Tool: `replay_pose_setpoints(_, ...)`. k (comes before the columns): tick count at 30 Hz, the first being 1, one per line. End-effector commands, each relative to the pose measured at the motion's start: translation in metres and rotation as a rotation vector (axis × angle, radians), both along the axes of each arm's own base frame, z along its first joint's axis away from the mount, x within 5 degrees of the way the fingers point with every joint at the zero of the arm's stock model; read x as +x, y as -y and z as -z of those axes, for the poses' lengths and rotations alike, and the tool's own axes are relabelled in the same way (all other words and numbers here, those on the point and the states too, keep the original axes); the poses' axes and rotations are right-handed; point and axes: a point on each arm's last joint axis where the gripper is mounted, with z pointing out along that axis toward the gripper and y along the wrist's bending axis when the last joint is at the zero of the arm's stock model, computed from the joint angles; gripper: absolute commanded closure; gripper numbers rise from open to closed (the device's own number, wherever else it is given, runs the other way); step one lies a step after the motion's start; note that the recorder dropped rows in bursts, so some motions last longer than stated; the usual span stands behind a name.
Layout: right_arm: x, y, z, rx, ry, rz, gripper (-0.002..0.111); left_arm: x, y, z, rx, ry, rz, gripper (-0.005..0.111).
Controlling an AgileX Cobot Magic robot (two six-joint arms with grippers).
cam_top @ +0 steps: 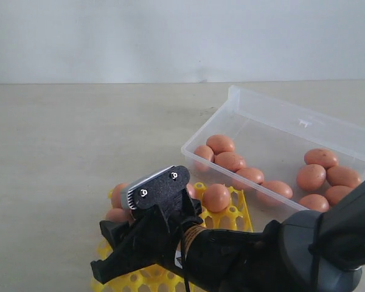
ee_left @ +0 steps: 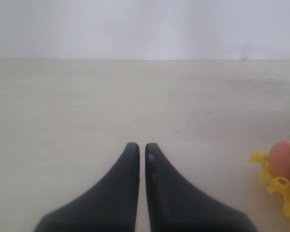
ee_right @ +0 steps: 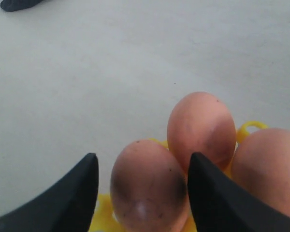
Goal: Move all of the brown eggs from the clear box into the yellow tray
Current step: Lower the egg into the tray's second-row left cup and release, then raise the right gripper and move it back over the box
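Black and nearest the exterior camera, the right arm reaches in over the tray, which lies at the near side of the pale surface and is largely hidden beneath it. The right claw is released, its jaws spread and astride one egg that sits in a yellow cup. A clear gap shows between that egg and one finger, but whether the other finger touches it I cannot tell. Two more eggs stand in the cups just beyond, close together. In the exterior view four eggs show on the tray, two by its far edge and two on its left side, partly behind the claw. The left claw is clenched on nothing, only a thin slit between its fingers, and it hangs over bare surface with a corner of the tray and two eggs off to one side. Beyond the tray and to its right lies the box, set at an angle, its near corner just beside the tray. About ten eggs rest in it, five strung along the near left wall and five clustered toward the right. A plain white wall closes the scene behind.
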Motion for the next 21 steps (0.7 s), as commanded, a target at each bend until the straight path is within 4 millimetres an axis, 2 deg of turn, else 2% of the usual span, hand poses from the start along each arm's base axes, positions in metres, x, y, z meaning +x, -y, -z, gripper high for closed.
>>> replay_pose_setpoints(1,0.005,-0.007,-0.006,0.028,0.021,0.002,0.060,0.000,0.000,-0.002,-0.015,0.015,0.001,0.103)
replay_pose_setpoints(4,0.007,-0.009,-0.020,0.067,0.056,0.002,0.060,0.000,0.000,-0.002,-0.015,0.015,0.001,0.103)
replay_pose_setpoints(6,0.007,-0.008,-0.037,0.076,0.109,-0.008,0.060,0.000,0.000,-0.002,-0.015,0.015,0.001,0.103)
replay_pose_setpoints(10,0.008,0.008,-0.091,0.062,0.255,0.087,0.065,0.000,0.000,-0.002,-0.015,0.015,0.001,0.103)
replay_pose_setpoints(12,0.011,0.032,-0.122,0.004,0.329,0.250,0.081,0.000,0.000,-0.002,-0.015,0.015,0.001,0.103)
replay_pose_setpoints(14,0.019,0.066,-0.146,-0.072,0.295,0.450,0.100,0.000,0.000,-0.002,-0.015,0.015,0.001,0.103)
replay_pose_setpoints(15,0.025,0.084,-0.150,-0.099,0.196,0.520,0.106,0.000,0.000,-0.002,-0.015,0.015,0.001,0.103)
replay_pose_setpoints(16,0.032,0.101,-0.157,-0.146,0.116,0.525,0.108,0.000,0.000,-0.002,-0.015,0.015,0.001,0.103)
replay_pose_setpoints(18,0.048,0.131,-0.168,-0.201,0.039,0.442,0.104,0.000,0.000,-0.002,-0.015,0.015,0.001,0.103)
replay_pose_setpoints(21,0.080,0.177,-0.183,-0.123,0.039,0.433,0.096,0.000,0.000,-0.002,-0.015,0.015,0.001,0.103)
